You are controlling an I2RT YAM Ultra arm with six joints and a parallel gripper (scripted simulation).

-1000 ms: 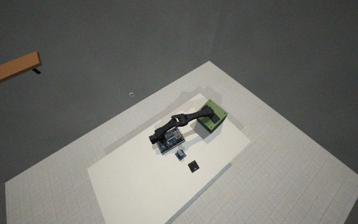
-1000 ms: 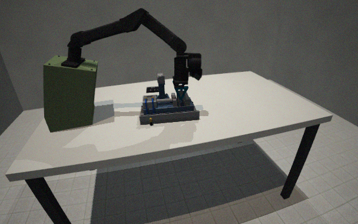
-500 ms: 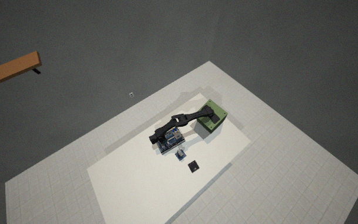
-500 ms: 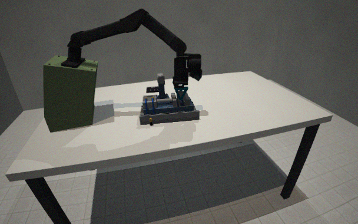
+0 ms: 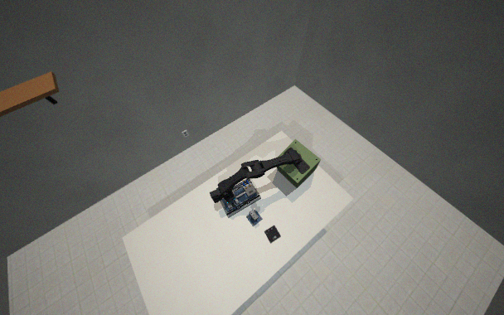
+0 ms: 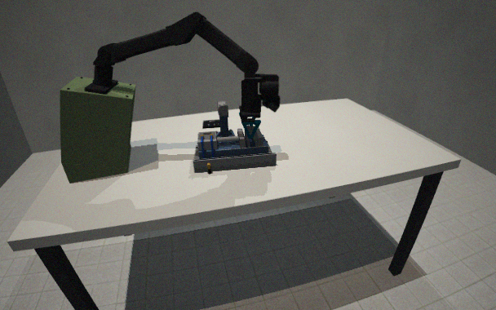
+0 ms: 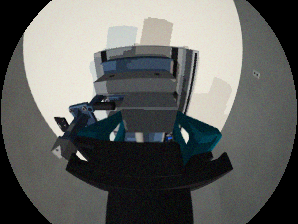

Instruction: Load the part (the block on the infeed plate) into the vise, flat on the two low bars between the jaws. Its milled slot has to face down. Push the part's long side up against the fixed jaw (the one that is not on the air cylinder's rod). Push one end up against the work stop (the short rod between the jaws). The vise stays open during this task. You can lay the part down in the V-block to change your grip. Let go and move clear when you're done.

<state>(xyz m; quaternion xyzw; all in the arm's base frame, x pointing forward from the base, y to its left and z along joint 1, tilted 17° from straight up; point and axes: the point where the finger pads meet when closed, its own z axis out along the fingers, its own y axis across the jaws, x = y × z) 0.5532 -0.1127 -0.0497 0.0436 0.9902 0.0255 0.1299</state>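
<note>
The vise [image 5: 251, 190] [image 6: 234, 150] is open. Its cylinder [image 6: 207, 141] and the moving jaw [image 6: 241, 138] on the rod stand on one side. The fixed jaw [image 7: 135, 86] is the grey bar with dark holes. My gripper [image 6: 251, 139] [image 7: 149, 112] points down over the vise, low at the fixed-jaw side. Its teal fingers are shut on the grey part [image 7: 150, 121], which spans the gap between the tips. The low bars, the slot and the part's underside are hidden. A short dark rod [image 7: 104, 106] shows left of the part; I cannot tell whether they touch.
The V-block stand [image 5: 254, 217] [image 6: 223, 118] stands beside the vise. The dark infeed plate [image 5: 272, 234] [image 6: 210, 124] lies beyond it with no block on it. The green pedestal [image 5: 299, 162] [image 6: 95, 130] carries the arm. Raised grey walls edge the vise base.
</note>
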